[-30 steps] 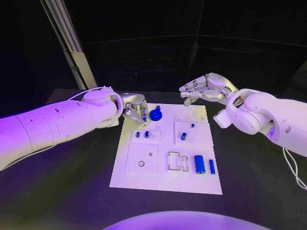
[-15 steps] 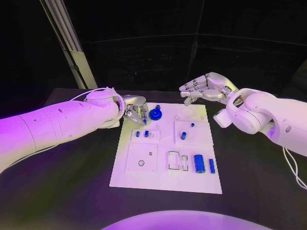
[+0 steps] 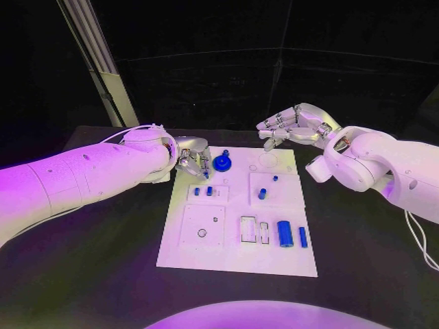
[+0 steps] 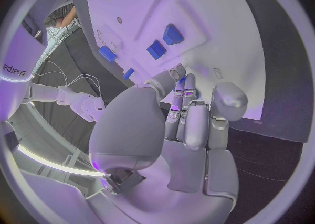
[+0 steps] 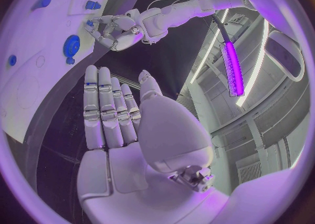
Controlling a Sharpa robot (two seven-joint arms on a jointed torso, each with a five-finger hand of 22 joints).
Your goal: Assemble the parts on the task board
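On the near edge of the task board, a large blue cylinder and a thin blue bar are lying beside a rectangular slot, not yet placed. A little farther, two small blue parts are standing in a square plate, and two more in the plate to the right of it.

At the far left corner the left hand is working. Its fingers are curling down over the board, and a small blue piece is showing at the fingertips; I cannot tell if it is pinched or only touched. Just beside it stands the round blue part. To do this step well, I think the hand should be lowering the piece straight and slowly, without pushing the round part.

The right hand is hovering over the far right corner, fingers apart, holding nothing.

Compared with one second ago, the left hand is sitting slightly nearer to the left plate with two blue parts; the right hand is staying in the same place.
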